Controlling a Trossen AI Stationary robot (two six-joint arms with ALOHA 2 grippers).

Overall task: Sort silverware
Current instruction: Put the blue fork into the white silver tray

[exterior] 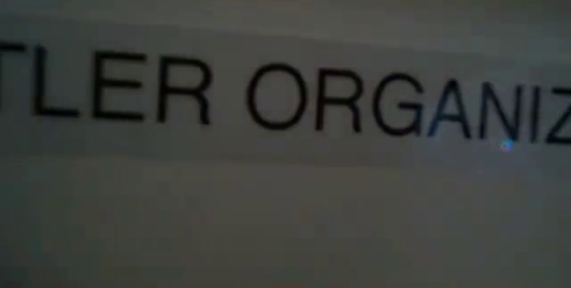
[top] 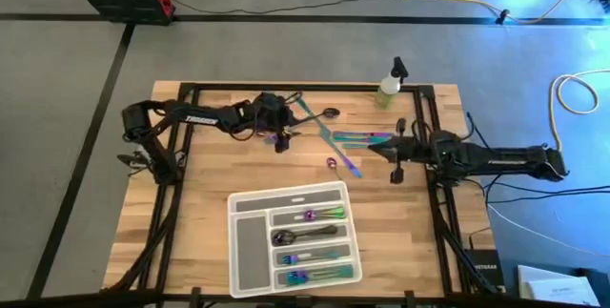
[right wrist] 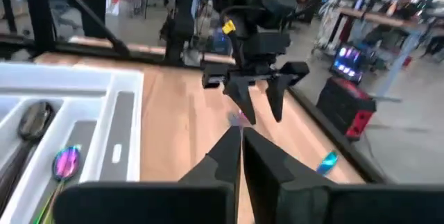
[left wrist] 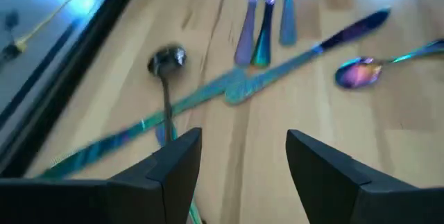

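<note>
The left gripper point(top: 279, 142) is in the upper middle of the high view, fingers point(left wrist: 173, 161) apart and holding nothing, above the loose silverware point(top: 348, 139) that lies scattered on the wooden table point(top: 200, 184). More pieces lie in the white tray point(top: 250, 241) at the lower centre. The right gripper point(top: 393, 173) is right of centre, its fingers point(right wrist: 229, 151) pressed together, empty. A spray bottle point(top: 390, 81) stands at the table's top edge.

I read "TLER ORGANIZ" in black capitals on pale surface point(exterior: 285, 190) filling low view, cut off both ends. Nothing else legible there.
</note>
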